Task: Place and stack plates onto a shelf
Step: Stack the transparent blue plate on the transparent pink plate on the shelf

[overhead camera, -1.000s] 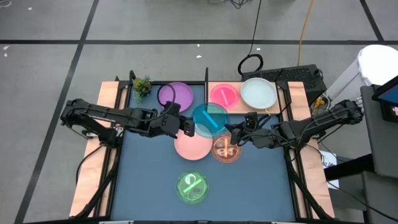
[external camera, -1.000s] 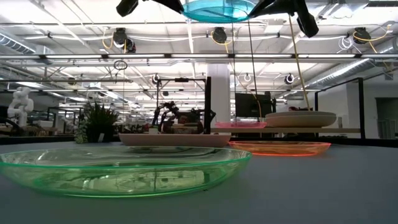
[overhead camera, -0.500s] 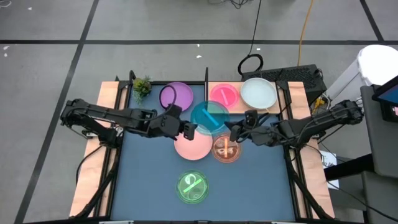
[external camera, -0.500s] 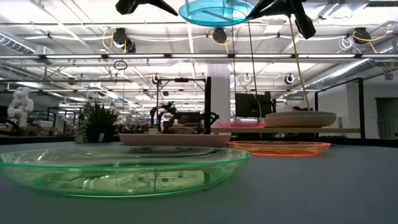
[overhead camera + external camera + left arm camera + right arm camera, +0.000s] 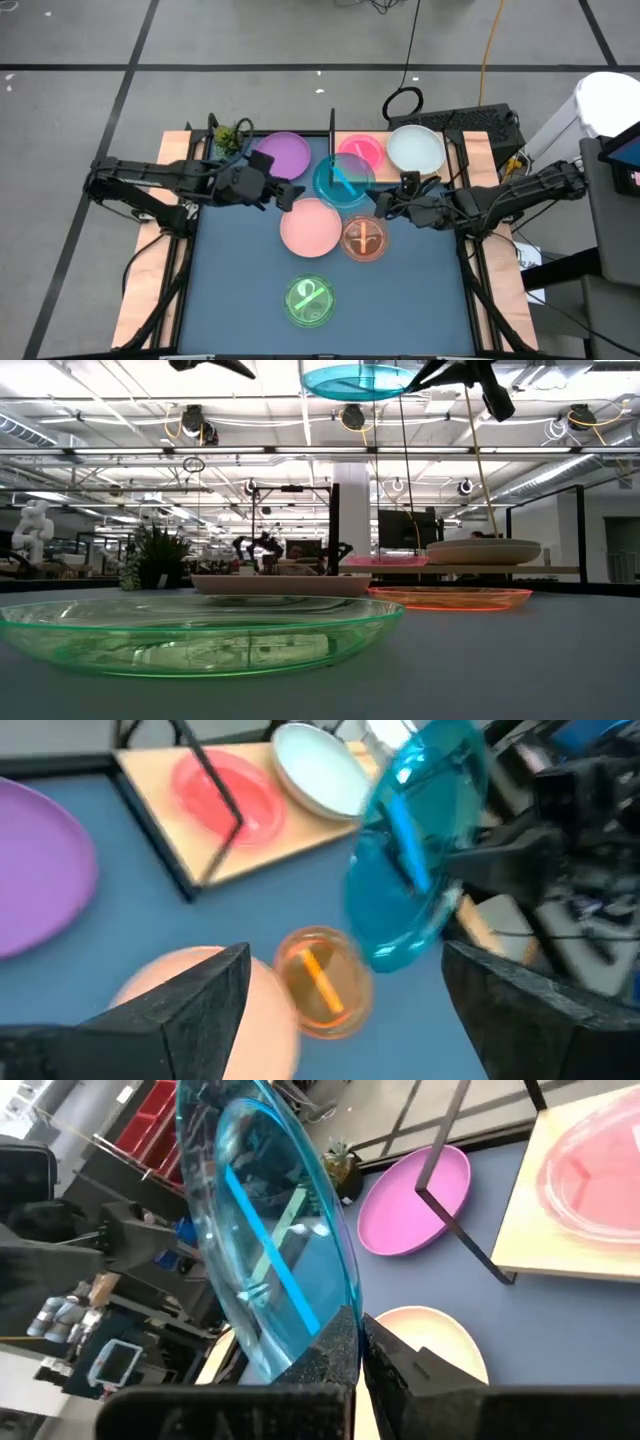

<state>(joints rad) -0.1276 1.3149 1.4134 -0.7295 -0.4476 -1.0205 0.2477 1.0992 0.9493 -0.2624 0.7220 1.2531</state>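
A translucent cyan plate with a blue stick piece hangs in the air over the table's middle, just in front of the shelf. My right gripper is shut on its right side. My left gripper stands open to the plate's left, apart from it; in the left wrist view its fingers frame empty space. On the shelf lie a magenta plate and a pale mint-white plate. Flat on the blue table rest a purple plate, a pink plate, an orange-brown plate and a green plate. My right gripper pinches the cyan plate's rim between its two fingers, on the side toward the table's right. The fingers come nearly level from the right. The plate is lifted clear, held out beyond the fingers, close to level in the low view.
A thin black upright stands at the shelf's left end, close behind the cyan plate. A small green plant sits at the far left corner. Wooden side rails run along both sides of the table.
My left gripper has opened, let go of the cyan plate's left rim, and drawn back toward the table's left edge, rising a little. The plate stays up in the air, held by my right gripper alone.
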